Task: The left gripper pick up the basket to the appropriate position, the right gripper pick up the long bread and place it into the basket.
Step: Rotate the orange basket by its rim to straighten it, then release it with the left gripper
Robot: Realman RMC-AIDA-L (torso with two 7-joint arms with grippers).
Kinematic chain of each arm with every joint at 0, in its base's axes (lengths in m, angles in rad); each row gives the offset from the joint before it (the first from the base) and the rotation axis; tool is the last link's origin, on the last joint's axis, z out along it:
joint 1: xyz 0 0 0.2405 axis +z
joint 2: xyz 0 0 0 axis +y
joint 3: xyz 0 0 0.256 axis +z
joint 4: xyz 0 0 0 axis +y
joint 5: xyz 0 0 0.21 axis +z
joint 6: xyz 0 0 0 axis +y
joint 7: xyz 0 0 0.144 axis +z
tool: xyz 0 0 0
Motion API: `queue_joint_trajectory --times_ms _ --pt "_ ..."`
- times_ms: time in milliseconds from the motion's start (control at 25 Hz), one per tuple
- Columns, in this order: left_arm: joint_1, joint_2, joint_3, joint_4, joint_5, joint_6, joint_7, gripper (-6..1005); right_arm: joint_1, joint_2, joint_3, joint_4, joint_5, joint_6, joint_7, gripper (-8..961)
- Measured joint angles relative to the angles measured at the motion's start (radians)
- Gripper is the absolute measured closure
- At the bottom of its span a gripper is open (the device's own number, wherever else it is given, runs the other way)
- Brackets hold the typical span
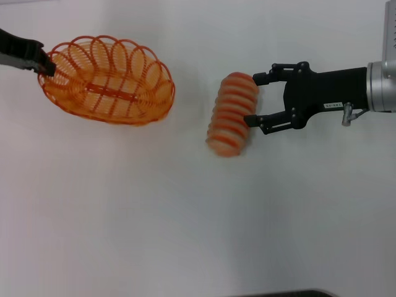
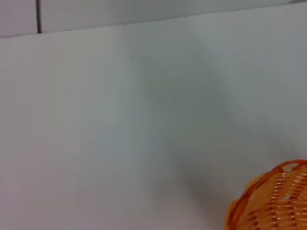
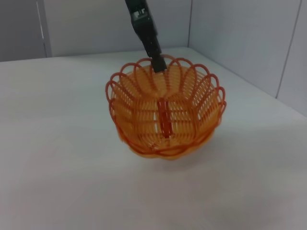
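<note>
Long bread (image 1: pixel 232 114) lies at the tips of the right tool's (image 1: pixel 255 99) open fingers, at 9 o'clock of its wrist, on the counter (image 1: pixel 185 235). Basket (image 1: pixel 106 79) lies well apart at the bread's 9 o'clock, the left tool (image 1: pixel 44 63) clamped on its rim.

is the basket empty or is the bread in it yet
Empty: the basket shows only bare wire inside; the long bread sits at the tips of the right gripper fingers.

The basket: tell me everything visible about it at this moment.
The basket is an oval of orange wire with a looped, scalloped rim and see-through sides; a flat orange strip runs along its bottom. It is empty. The left gripper is shut on the rim at its left end, and the right wrist view suggests it hangs tilted, slightly off the white table. The long bread sits apart to its right, at the tips of the right gripper's jaws.
</note>
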Motion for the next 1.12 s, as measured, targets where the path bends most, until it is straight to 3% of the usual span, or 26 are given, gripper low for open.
queue_joint_trajectory --times_ms 240,520,640,840,1120 --pt "0.051 -0.045 -0.005 0.106 -0.003 0.050 -0.100 932 -0.013 -0.002 0.002 -0.002 0.031 0.001 -0.021 41" --pt "0.108 -0.115 -0.007 0.137 -0.010 0.027 -0.127 932 -0.021 -0.004 0.027 -0.003 0.035 0.002 -0.046 40" --pt "0.131 -0.135 -0.007 0.140 -0.040 0.018 -0.129 932 -0.021 -0.005 0.028 -0.003 0.035 0.003 -0.051 40" --pt "0.171 -0.155 -0.009 0.143 -0.068 -0.018 -0.141 932 -0.020 -0.005 0.026 -0.003 0.035 0.007 -0.060 40" --pt "0.213 -0.157 -0.008 0.140 -0.089 -0.065 -0.154 933 -0.020 -0.005 0.024 -0.003 0.035 0.008 -0.064 39"
